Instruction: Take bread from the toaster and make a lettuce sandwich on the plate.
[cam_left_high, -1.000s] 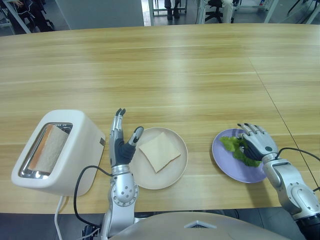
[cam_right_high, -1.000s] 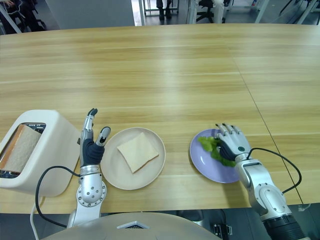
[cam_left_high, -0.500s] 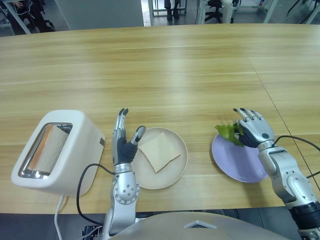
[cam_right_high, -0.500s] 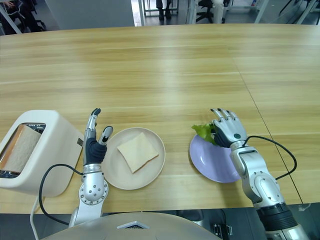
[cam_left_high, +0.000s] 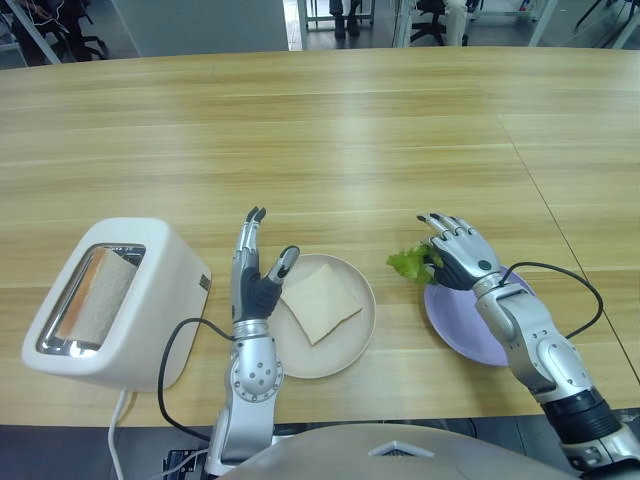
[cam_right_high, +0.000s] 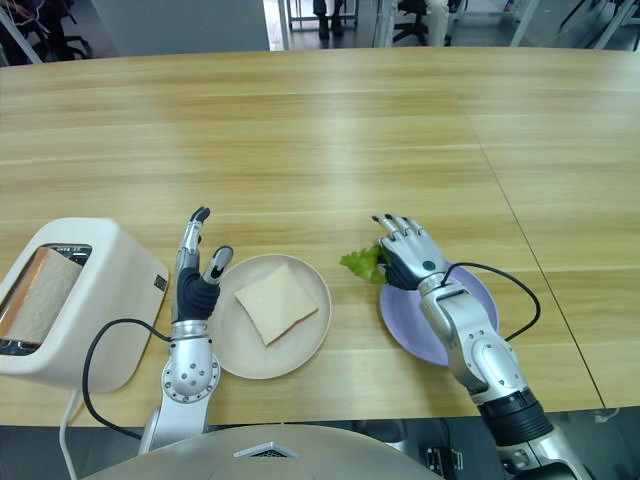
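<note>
While one slice (cam_left_high: 95, 297) waits in the toaster (cam_left_high: 110, 300), the plate's (cam_left_high: 350, 347) bread (cam_left_high: 320, 303) has no lettuce (cam_left_high: 408, 264).
The left hand (cam_left_high: 255, 272) is open beside the plate; the right hand (cam_left_high: 456, 262) grips the lettuce just past it. Soft, light, tears easily: pinch its edge gently.

**Lighting: bright, even, from overhead**

Soft light is falling from above. A pale glare streak is running down the middle of the table (cam_left_high: 330, 110). The toaster (cam_left_high: 160, 265) is casting only a faint, short shadow. The table's far edge is bowing slightly.
</note>
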